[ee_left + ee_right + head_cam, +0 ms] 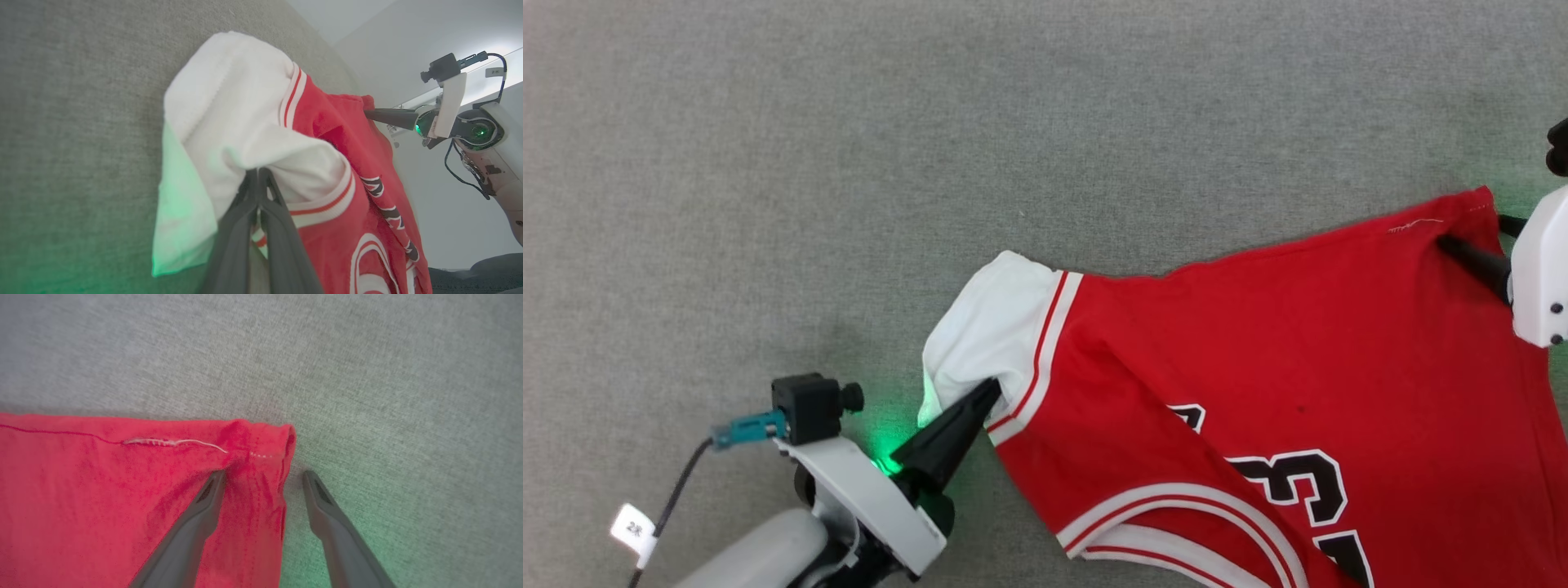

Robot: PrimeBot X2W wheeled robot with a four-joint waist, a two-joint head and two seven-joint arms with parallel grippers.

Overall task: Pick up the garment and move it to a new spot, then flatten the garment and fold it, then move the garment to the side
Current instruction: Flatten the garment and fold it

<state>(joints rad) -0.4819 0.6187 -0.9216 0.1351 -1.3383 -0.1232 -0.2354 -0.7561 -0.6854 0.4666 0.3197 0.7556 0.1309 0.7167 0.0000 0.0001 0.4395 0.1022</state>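
You have the red basketball jersey (pixel 1258 343) lying spread on the grey fabric-topped bench (pixel 849 122), low and to the right in the head view. Your left tool (pixel 992 389) is pinched shut on the white sleeve (pixel 984 322) (its lower edge glows green). Your right tool (pixel 263 473) stands wide at the hem corner (pixel 265 441), with one finger (pixel 202 508) on red cloth and the other on bare bench just beside it.

Long dark tapered fingers on the left gripper (pixel 990 392), green glow at the root. White wrist shell (pixel 874 498), black camera block (pixel 809 406), teal plug (pixel 752 426), black cable (pixel 678 490), white tag (pixel 633 529). Over to the right wrist shell (pixel 1539 269): white too, two dark screws.
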